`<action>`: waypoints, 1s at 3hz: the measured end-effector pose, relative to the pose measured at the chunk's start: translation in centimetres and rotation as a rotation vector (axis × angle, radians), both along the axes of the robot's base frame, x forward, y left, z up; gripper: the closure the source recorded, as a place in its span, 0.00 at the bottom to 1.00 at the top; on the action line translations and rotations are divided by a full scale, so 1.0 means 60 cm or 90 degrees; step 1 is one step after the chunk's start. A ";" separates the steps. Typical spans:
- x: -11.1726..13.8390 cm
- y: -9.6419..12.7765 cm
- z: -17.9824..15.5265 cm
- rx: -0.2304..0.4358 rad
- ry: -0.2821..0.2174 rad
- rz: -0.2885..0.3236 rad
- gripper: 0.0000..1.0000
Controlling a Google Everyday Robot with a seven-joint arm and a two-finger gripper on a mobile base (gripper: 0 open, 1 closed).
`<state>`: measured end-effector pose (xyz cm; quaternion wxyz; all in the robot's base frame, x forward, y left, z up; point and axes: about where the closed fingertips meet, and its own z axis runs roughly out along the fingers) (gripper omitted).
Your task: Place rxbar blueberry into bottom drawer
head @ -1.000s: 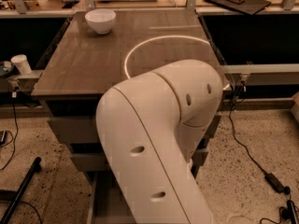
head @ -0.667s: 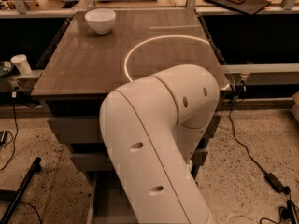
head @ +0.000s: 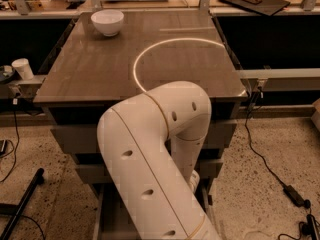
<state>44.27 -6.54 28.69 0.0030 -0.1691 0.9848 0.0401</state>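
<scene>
Not much of the actual action can be seen here, tbh. Most of the lower middle of the frame is filled by the white arm (head: 150, 159), which is folded over the front edge of the surface (head: 90, 69) and pointed down at the cabinet. The pincer is hidden behind that bulk, somewhere low and centre by the drawers, so it can't be told whether it's spread, pressed together or pinching anything. The rxbar blueberry isn't visible anywhere either. It's presumably held down there or already dropped, but that's only a guess. The bottom drawer (head: 102, 211) is glimpsed at the lower left of the arm and looks pulled out, under the two upper drawers (head: 67, 139).

What could go wrong: since the release would be made out of the camera's sight, the bar could be left on the drawer's front lip or let slip to the speckled floor if the wrist isn't far enough over the tray. The elbow is also close to the surface edge, so a careless lift could knock it. The white bowl (head: 107, 22) at upper left and the paper cup (head: 22, 68) at the far left are well apart from all this. The cable (head: 270, 169) at the right could get snagged if the base is rolled that way. No brand, label or writing can be read.
</scene>
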 end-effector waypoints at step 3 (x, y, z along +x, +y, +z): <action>-0.006 0.044 -0.076 0.003 0.035 -0.007 1.00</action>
